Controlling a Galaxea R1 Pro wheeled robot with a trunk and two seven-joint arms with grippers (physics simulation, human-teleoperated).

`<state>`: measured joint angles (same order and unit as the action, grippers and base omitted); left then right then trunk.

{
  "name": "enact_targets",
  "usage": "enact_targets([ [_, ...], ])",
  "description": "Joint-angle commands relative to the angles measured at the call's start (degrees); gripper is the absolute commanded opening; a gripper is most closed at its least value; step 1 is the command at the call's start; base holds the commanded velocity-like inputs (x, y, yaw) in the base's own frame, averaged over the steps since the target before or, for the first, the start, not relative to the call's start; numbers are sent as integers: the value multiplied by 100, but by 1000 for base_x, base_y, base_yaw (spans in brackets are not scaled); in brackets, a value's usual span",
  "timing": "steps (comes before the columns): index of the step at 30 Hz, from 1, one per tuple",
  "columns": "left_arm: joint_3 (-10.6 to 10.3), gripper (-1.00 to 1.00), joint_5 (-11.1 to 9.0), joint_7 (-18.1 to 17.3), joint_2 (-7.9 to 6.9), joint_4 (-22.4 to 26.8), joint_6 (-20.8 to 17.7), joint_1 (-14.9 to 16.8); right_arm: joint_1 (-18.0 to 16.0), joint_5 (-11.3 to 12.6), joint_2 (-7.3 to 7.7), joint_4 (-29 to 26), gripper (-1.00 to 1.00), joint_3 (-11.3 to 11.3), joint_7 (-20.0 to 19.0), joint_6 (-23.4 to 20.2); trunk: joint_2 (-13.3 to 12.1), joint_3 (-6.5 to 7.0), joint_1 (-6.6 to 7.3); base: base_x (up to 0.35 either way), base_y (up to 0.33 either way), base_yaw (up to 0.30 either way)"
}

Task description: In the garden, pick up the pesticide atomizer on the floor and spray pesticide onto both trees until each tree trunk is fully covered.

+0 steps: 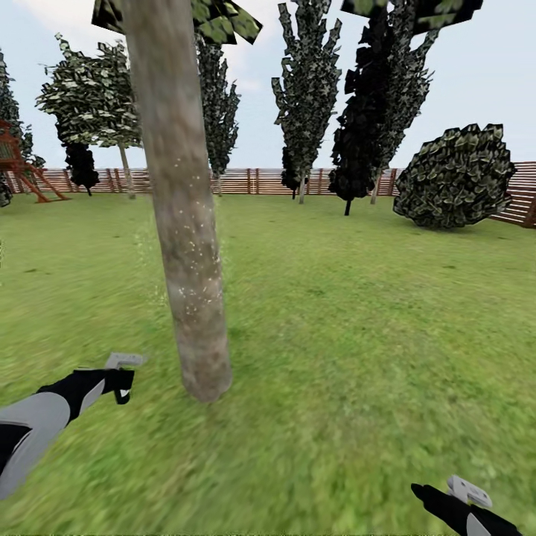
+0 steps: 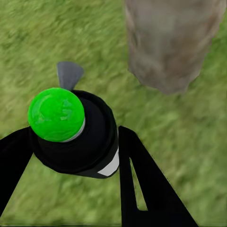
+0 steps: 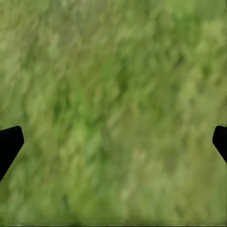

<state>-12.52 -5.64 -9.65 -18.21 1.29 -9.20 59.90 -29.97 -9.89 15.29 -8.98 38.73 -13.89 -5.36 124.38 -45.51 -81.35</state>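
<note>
The pesticide atomizer (image 2: 75, 137), a dark bottle with a green cap and a white label patch, sits between the two fingers of the left gripper (image 2: 71, 156), which is closed on it. It is held low over the lawn (image 1: 357, 313), just beside the foot of the tree trunk (image 1: 186, 246), not touching. Small pale specks show on the bark. The right gripper (image 3: 113, 137) is wide open and empty over grass. A brown slat fence (image 1: 253, 181) bounds the garden.
</note>
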Motion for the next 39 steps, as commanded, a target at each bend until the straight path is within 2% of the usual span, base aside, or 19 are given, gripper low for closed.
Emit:
enact_targets([
  [1, 7, -100, -90, 1, -40, 2, 21, -24, 0, -2, 0, 1, 100, -1, 0, 0, 0, 0, 0, -75, 316, -1],
  [4, 4, -100, -163, 0, -181, 2, 39, -52, 0, -4, 0, 8, 100, 1, 0, 0, 0, 0, 0, -85, 316, 0],
  [7, 4, -100, -175, -1, -217, 2, 41, -56, 0, -4, 0, 21, 100, -2, 0, 0, 0, 0, 0, -91, 316, 0],
  [28, -5, -100, -183, -1, -209, 2, 41, -57, 0, 36, 0, 3, 100, 7, 0, -8, 0, 0, 0, -83, 316, -4],
  [39, -14, -100, -189, -3, -198, 2, 41, -57, 0, 5, 0, 10, 100, 3, 0, -5, 0, 0, 0, -1, 316, -255],
])
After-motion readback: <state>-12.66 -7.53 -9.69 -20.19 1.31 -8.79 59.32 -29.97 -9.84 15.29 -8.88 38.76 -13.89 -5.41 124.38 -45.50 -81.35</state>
